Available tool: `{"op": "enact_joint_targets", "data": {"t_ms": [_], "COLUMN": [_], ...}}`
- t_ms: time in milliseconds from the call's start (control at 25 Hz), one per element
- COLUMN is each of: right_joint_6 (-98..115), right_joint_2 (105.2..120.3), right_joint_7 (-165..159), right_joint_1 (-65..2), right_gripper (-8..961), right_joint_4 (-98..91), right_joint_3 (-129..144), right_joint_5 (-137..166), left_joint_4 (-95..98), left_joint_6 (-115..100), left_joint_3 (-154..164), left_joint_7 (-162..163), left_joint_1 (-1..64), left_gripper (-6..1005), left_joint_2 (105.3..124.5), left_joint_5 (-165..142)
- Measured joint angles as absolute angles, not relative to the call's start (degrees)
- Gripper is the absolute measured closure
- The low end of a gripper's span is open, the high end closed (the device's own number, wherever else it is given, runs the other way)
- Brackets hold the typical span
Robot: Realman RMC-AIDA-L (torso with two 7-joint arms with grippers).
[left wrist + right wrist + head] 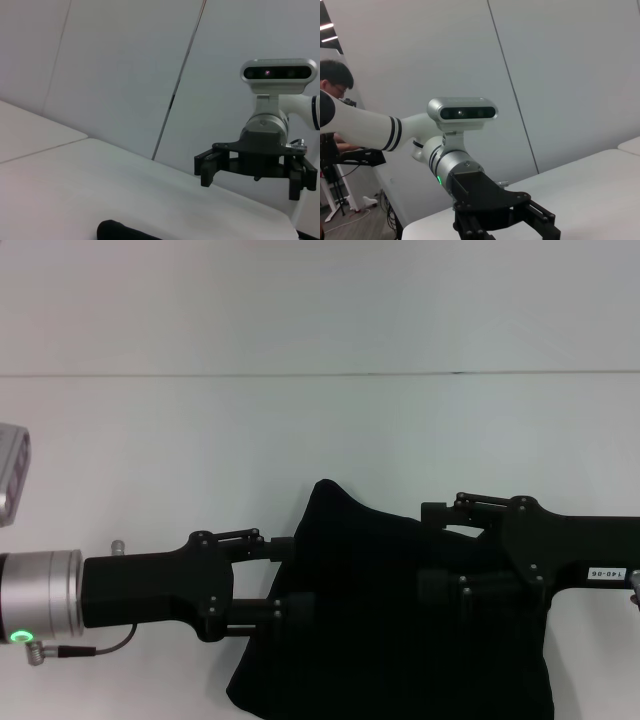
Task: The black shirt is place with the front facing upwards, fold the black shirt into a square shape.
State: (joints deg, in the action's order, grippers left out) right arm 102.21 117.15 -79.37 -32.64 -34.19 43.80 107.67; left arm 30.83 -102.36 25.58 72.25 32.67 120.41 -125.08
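The black shirt (pixel 390 640) lies bunched on the white table (pixel 300 430) at the near middle, with one corner peaking up; no lettering or label shows. Its edge also shows in the left wrist view (pixel 120 232). My left gripper (pixel 300 578) reaches in from the left at the shirt's left edge, jaws apart, holding nothing. My right gripper (pixel 428 548) reaches in from the right over the shirt, jaws apart and empty. The two grippers face each other. The right gripper shows wide open in the left wrist view (pixel 255 170), and the left gripper shows in the right wrist view (pixel 505 220).
A seam (pixel 320 373) crosses the table farther back. The left arm's wrist camera (pixel 12 475) juts in at the left edge. A person (pixel 335 85) stands beyond the table in the right wrist view. A second white tabletop (pixel 30 135) adjoins the table.
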Motion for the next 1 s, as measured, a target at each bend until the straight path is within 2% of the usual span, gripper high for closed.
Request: {"op": "enact_joint_targets", "data": {"t_ms": [360, 560, 840, 1000], "right_joint_6": [102.14, 102.98, 106.14, 106.87], "right_joint_2": [116.91, 115.56, 112.70, 112.07], "right_joint_7": [-79.73, -83.34, -89.62, -92.73], "right_joint_1": [-32.73, -32.42, -30.55, -29.67], "right_gripper": [15, 16, 16, 16], "right_joint_4": [-34.18, -34.78, -34.77, -34.76], "right_joint_3": [43.50, 41.25, 33.03, 29.28], "right_joint_5": [107.54, 107.28, 107.21, 107.13], "left_joint_4": [30.96, 34.58, 36.84, 36.15], "left_joint_6": [-100.07, -96.27, -87.44, -81.75], "left_joint_3": [25.85, 29.86, 36.79, 42.80], "left_joint_7": [72.75, 81.95, 101.65, 109.81], "left_joint_1": [32.87, 34.44, 42.07, 44.82], "left_gripper": [218, 220, 223, 224], "left_joint_2": [120.32, 119.79, 116.91, 116.83], "left_joint_5": [-125.68, -126.26, -138.87, -144.88]}}
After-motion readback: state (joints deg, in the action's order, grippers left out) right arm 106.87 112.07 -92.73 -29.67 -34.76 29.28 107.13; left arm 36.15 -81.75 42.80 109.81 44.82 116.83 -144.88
